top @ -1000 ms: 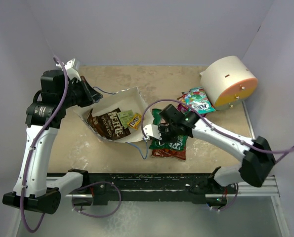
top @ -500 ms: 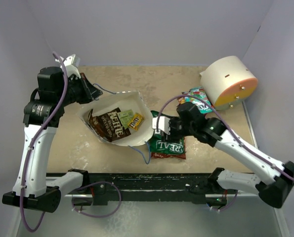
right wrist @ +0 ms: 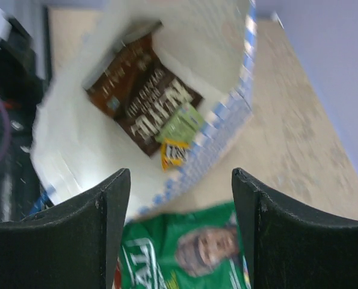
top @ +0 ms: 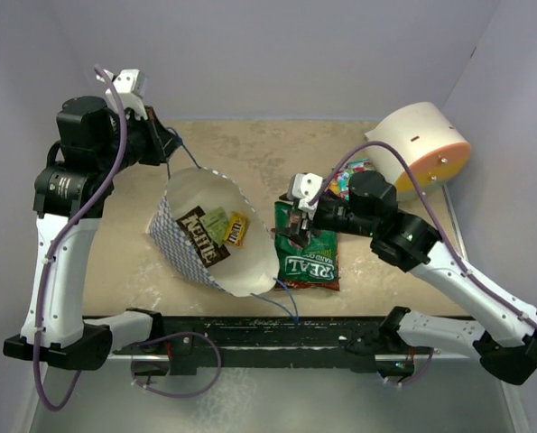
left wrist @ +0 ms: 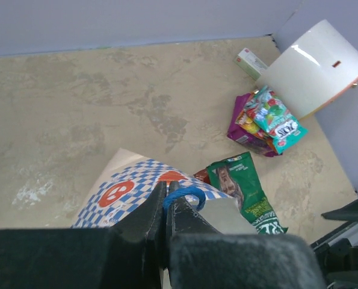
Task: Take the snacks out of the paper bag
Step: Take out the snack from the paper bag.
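The paper bag (top: 254, 260) leans open toward the camera, blue-checkered outside (left wrist: 130, 189). My left gripper (top: 167, 147) is shut on its blue string handle (left wrist: 185, 194) and holds that side up. Inside lie a brown packet (top: 202, 236), a small green packet (top: 217, 222) and a yellow-orange bar (top: 236, 228); the right wrist view shows the same brown packet (right wrist: 142, 105) and bar (right wrist: 174, 153). My right gripper (top: 291, 225) hovers open and holding nothing over the bag's rim and the green "REAL" chip bag (top: 309, 253). A red packet (top: 320, 283) peeks out under that chip bag.
A cream cylinder with an orange face (top: 421, 149) lies at the back right. Teal, pink and purple candy bags (top: 354, 176) are piled against it, with a small white box (left wrist: 251, 60) behind. A loose blue string (top: 286, 302) trails toward the arm bases.
My right gripper opened, let go of the green chip bag and rose back from it. My left gripper lifted the handle, so the paper bag now tips to the right, its mouth narrower.
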You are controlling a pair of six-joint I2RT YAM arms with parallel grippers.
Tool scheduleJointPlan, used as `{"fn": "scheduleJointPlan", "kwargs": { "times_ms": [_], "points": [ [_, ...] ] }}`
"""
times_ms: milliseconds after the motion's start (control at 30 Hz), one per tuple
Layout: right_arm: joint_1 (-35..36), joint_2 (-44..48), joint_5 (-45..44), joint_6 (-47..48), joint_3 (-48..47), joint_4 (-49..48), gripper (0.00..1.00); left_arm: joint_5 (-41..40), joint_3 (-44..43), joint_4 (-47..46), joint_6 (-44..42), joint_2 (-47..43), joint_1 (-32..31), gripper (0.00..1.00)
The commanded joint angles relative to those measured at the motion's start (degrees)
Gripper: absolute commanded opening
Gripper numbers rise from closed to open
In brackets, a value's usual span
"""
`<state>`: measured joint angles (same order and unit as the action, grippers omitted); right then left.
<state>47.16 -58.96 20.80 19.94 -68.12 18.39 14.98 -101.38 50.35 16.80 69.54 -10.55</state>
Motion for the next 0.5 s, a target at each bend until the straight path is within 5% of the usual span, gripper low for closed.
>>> {"fn": "scheduleJointPlan", "kwargs": {
  "times_ms": [0, 100, 233, 300, 467],
  "points": [
    [6.77, -1.31, 5.08, -9.20, 2.48, -18.64, 0.71, 7.05, 1.73, -6.39, -1.56, -2.20, -0.44, 0.00],
    [11.58, -4.83, 3.48, -10.73, 4.35, -23.28, 0.68, 13.77, 9.59, -8.58, 0.80, -4.96, -0.44, 0.00],
    [14.32, -10.21, -3.04, -15.78, 7.29, -31.04, 0.53, 18.73, 16.59, -11.45, 4.04, -9.98, -0.44, 0.00],
    [14.51, -13.50, -2.53, -16.87, 8.52, -34.36, 0.42, 18.86, 17.57, -11.01, 4.36, -11.52, -0.42, 0.00],
    [14.60, -22.75, -2.42, -17.57, 6.33, -37.91, 0.37, 12.71, 13.53, -6.25, 4.02, -9.63, -0.39, 0.00]
  ]
}}
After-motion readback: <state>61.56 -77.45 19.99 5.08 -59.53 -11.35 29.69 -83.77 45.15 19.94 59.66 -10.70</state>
